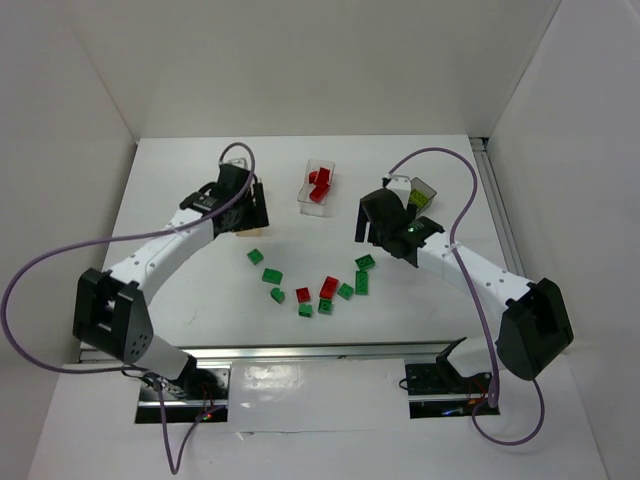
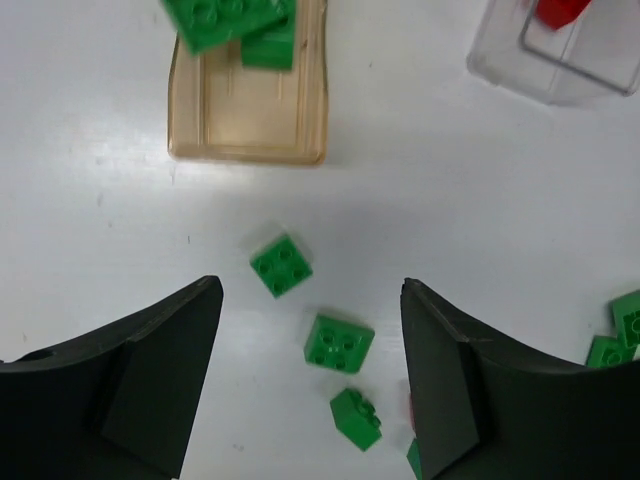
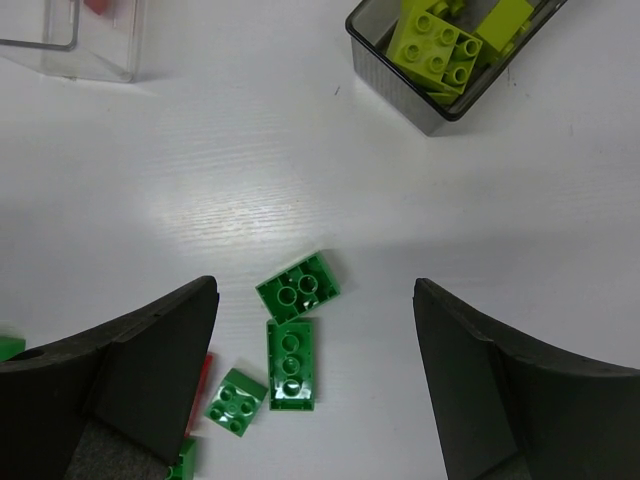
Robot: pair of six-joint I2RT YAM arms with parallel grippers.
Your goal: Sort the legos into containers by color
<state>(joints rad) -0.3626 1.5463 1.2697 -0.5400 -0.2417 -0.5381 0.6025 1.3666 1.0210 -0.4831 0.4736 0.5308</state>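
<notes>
My left gripper (image 1: 248,210) is open and empty, hovering just in front of the tan container (image 2: 248,110), which holds green legos (image 2: 225,20). Loose green legos (image 2: 339,343) lie on the table between its fingers. My right gripper (image 1: 380,228) is open and empty, just in front of the dark container (image 3: 400,85) that holds yellow-green legos (image 3: 437,45). Green legos (image 3: 292,363) lie upside down below it. The clear container (image 1: 318,188) at the back middle holds red legos (image 1: 319,182). Two red legos (image 1: 329,287) lie among the loose green ones (image 1: 272,275).
The loose legos form an arc across the middle of the white table (image 1: 200,300), between the two arms. White walls close in the back and both sides. Cables loop beside each arm.
</notes>
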